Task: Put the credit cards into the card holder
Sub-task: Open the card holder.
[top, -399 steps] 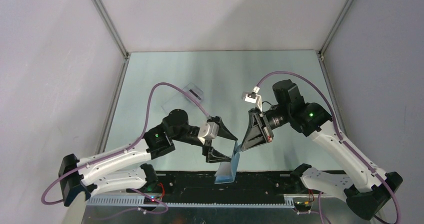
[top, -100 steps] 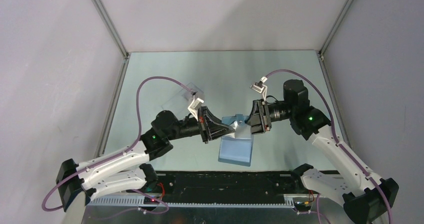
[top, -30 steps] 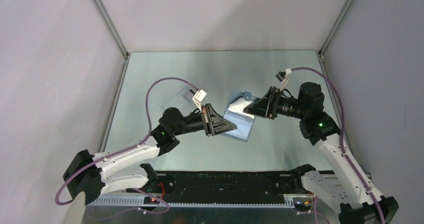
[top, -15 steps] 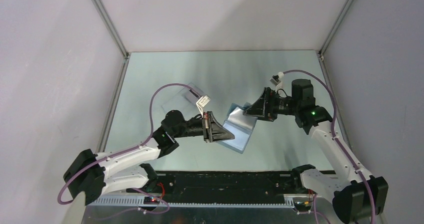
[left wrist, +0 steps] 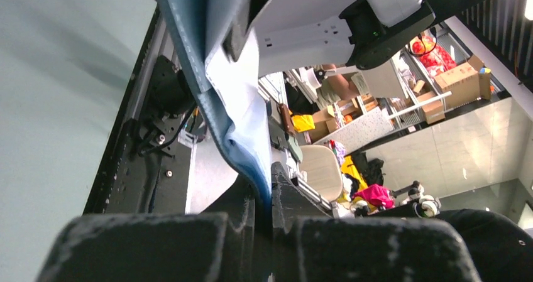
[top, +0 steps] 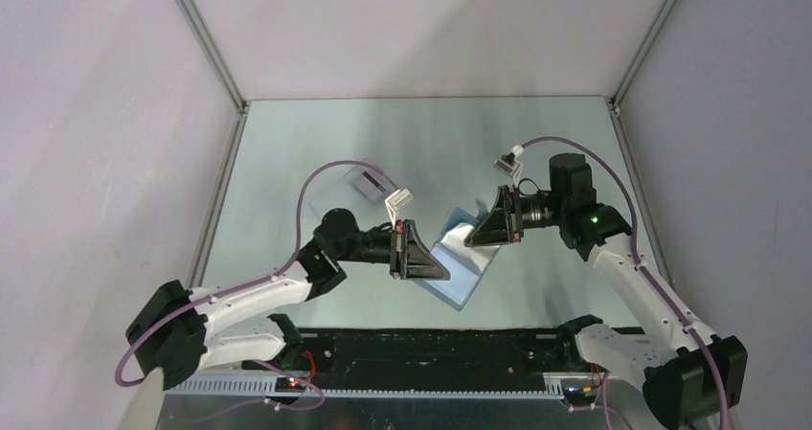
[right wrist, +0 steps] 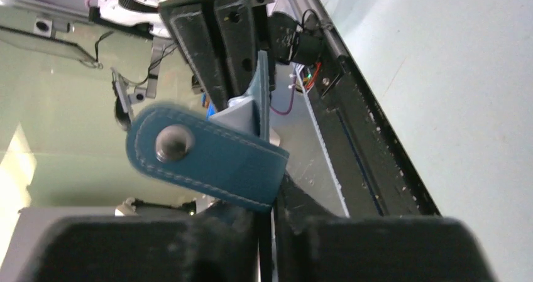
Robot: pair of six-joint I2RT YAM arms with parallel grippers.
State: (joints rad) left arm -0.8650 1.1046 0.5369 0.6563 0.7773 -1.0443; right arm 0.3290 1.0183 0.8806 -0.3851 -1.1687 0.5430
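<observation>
The left pincer [left wrist: 270, 183] is closed tight on the bottom edge of the card holder [top: 463, 263], whose blue leather is seen pinched between the two dark fingers in the left wrist view. The right pincer [right wrist: 267, 203] is closed on the holder's edge at the root of the clasp tab [right wrist: 207, 153]. The tab's metal snap is left clear of the fingers.

In the top view, the card holder is held between the two pincers over the near middle of the table [top: 402, 133]. It is spread open and tilted, with the left pincer at its left edge and the right pincer at its upper right. A paler blue lining is seen on the inner face. Whether any card sits in its pockets cannot be told. Whether its lowest corner touches the table cannot be told either.

Behind the left arm, well apart from the holder, a clear plastic box [top: 379, 173] lies flat on the table. Within its outline a pale credit card [top: 364, 187] with a dark stripe is made out. How many cards lie there cannot be told.
</observation>
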